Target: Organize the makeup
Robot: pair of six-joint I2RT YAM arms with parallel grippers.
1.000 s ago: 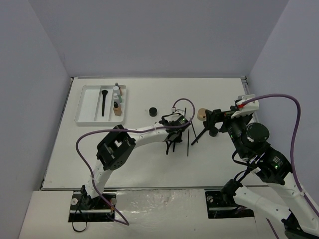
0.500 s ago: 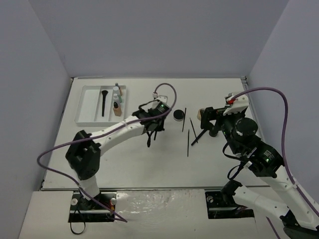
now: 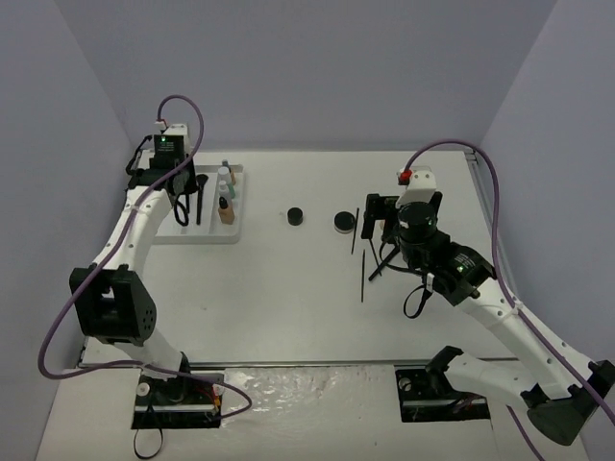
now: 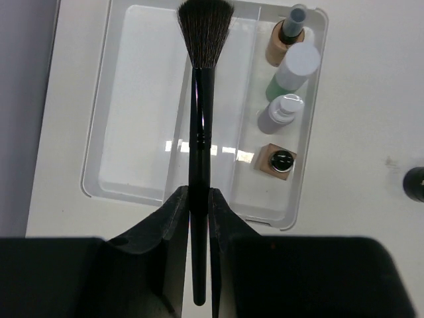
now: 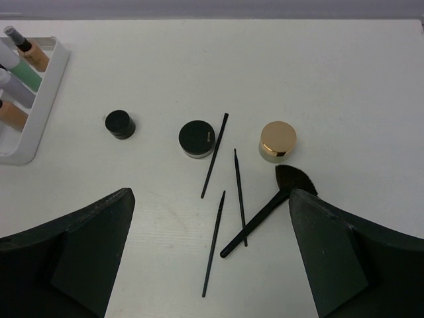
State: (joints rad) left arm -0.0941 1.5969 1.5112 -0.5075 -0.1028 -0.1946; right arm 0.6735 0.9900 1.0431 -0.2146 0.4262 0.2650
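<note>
Clamped the left gripper [image 4: 199, 199] shut on a black brush [image 4: 199, 106]. Swung it from mid-table to over the white tray [image 4: 93, 165], likely ready for dropping in. Kept the right gripper [image 5: 211, 193] spread wide above loose pencils [image 5: 214, 156], jars [image 5: 197, 138] and a second brush [image 5: 265, 215].

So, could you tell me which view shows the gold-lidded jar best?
Right wrist: the jar sits unobstructed near centre. The top view hides it behind the right arm; the left wrist view misses it.
</note>
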